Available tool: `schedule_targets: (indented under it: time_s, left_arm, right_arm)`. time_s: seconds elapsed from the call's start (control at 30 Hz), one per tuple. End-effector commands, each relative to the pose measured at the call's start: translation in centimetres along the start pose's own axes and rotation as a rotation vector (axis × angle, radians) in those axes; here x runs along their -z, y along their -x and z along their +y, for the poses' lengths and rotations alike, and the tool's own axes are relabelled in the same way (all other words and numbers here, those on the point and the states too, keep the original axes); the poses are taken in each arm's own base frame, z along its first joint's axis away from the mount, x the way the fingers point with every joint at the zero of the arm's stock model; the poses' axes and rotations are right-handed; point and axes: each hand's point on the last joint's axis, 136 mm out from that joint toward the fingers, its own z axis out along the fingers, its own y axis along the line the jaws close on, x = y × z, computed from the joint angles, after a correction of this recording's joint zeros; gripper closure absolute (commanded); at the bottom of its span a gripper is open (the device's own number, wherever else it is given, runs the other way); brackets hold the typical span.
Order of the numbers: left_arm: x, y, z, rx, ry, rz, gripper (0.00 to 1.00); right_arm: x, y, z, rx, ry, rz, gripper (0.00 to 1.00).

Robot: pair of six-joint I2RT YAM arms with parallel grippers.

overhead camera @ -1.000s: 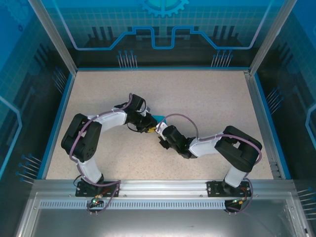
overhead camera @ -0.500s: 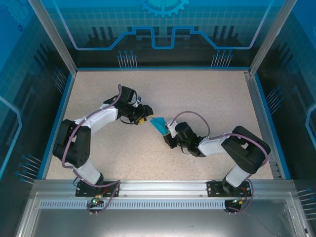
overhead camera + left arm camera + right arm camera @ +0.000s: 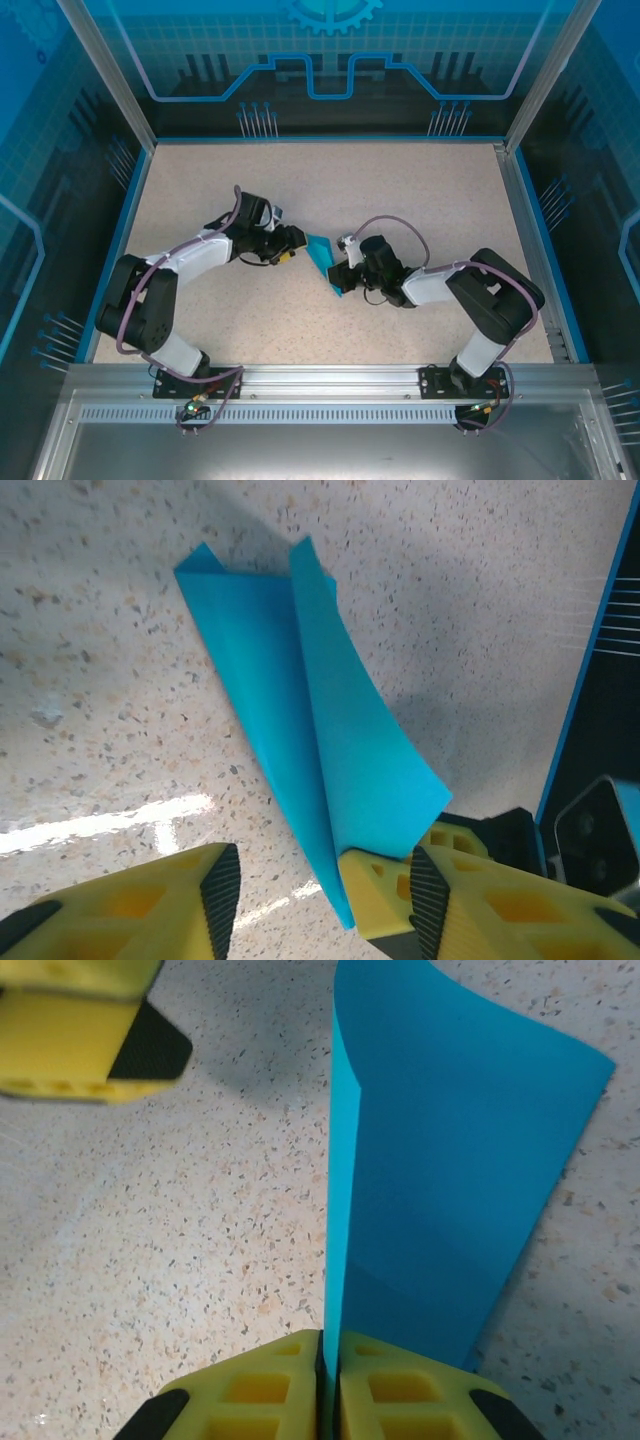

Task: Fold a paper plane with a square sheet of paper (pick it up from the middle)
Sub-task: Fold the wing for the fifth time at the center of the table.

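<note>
Right wrist view: the sheet of paper, folded and mid-surface, has its near end pinched tight in the right gripper. Its tip's cut off, tbh. The left gripper gapes empty, clear of the paper.

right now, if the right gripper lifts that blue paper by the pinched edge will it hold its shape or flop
Probably flops a bit: the paper curls away from the right gripper where nothing holds it. It looks thin, so likely very light and apt to flutter. Being folded double should stiffen it somewhat lengthwise.
</note>
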Motion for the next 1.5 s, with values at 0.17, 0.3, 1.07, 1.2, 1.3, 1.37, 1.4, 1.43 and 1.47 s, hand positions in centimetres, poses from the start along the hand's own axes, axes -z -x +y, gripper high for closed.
schedule_targets:
  time_s: [0.17,0.3,1.07,1.2,1.3,1.37,1.4,1.43,1.47]
  left_arm:
    - [-1.4,-1.3,-1.3,-0.032,-0.105,0.043,0.54]
    - [-1.8,-1.6,-1.0,-0.038,-0.101,0.055,0.56]
    - [-4.6,-2.5,-1.4,-0.073,-0.112,0.123,0.6]
    - [-4.9,-2.6,-1.7,-0.077,-0.126,0.138,0.6]
    - [-5.4,-2.7,-1.7,-0.073,-0.134,0.153,0.61]
    - [-5.6,-2.8,-1.6,-0.068,-0.134,0.164,0.61]
    - [-5.8,-2.9,-1.5,-0.067,-0.134,0.167,0.61]
    - [-5.9,-2.8,-1.5,-0.066,-0.134,0.168,0.61]
    - [-5.9,-2.8,-1.4,-0.065,-0.134,0.169,0.61]
  right_arm:
    - [-1.2,0.5,0.0,-0.223,0.105,0.026,0.89]
    - [-1.3,0.5,-0.5,-0.299,0.125,0.027,0.9]
    - [-2.0,-1.3,-1.9,-0.458,0.147,0.118,0.89]
    - [-2.1,-1.7,-2.4,-0.483,0.137,0.131,0.9]
    - [-2.0,-1.8,-2.5,-0.501,0.136,0.142,0.9]
    - [-2.0,-1.9,-2.5,-0.512,0.136,0.151,0.9]
    - [-2.0,-1.9,-2.6,-0.517,0.134,0.153,0.9]
    - [-2.0,-1.9,-2.6,-0.522,0.133,0.157,0.91]
    - [-2.0,-2.0,-2.6,-0.524,0.132,0.16,0.9]
